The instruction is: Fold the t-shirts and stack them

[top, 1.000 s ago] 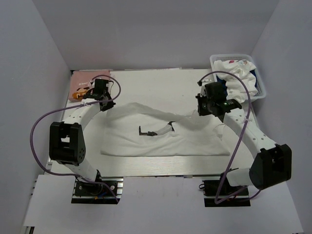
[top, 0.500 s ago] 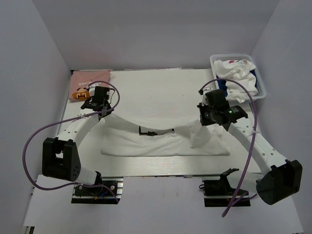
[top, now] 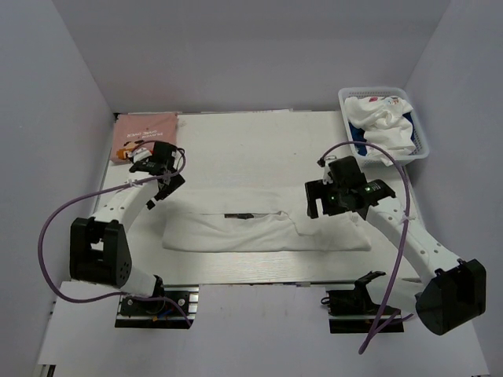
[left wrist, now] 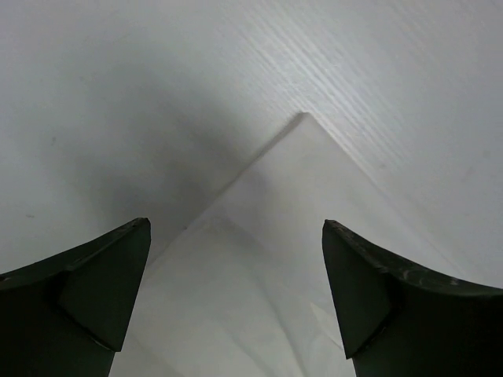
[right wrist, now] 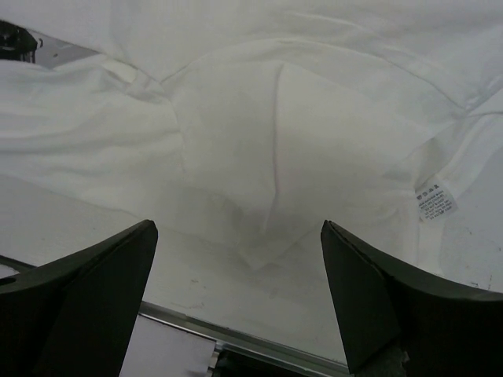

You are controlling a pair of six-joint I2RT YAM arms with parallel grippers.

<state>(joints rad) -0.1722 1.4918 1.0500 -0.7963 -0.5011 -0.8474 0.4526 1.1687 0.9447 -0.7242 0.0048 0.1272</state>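
A large plain white t-shirt [top: 267, 229] lies folded into a long band across the middle of the table. My left gripper [top: 167, 185] hovers open just above its far left corner [left wrist: 302, 236], and the fingers [left wrist: 94, 290] hold nothing. My right gripper [top: 313, 200] hangs open over the shirt's right part [right wrist: 275, 133], where a folded corner points toward the table's near edge and a care label [right wrist: 435, 201] shows. A pink t-shirt [top: 145, 132] lies folded at the far left. More t-shirts, white [top: 381, 118] and navy [top: 359, 144], are heaped in the basket.
The white lattice basket [top: 420, 133] stands at the far right corner. The table's metal near edge [right wrist: 259, 344] runs just below the right gripper. Purple cables loop off both arms. Grey walls close in the sides and back.
Both grippers carried the shirt's far edge toward the near side, then let go and opened. The cloth that hung between them now lies flat as a fold.
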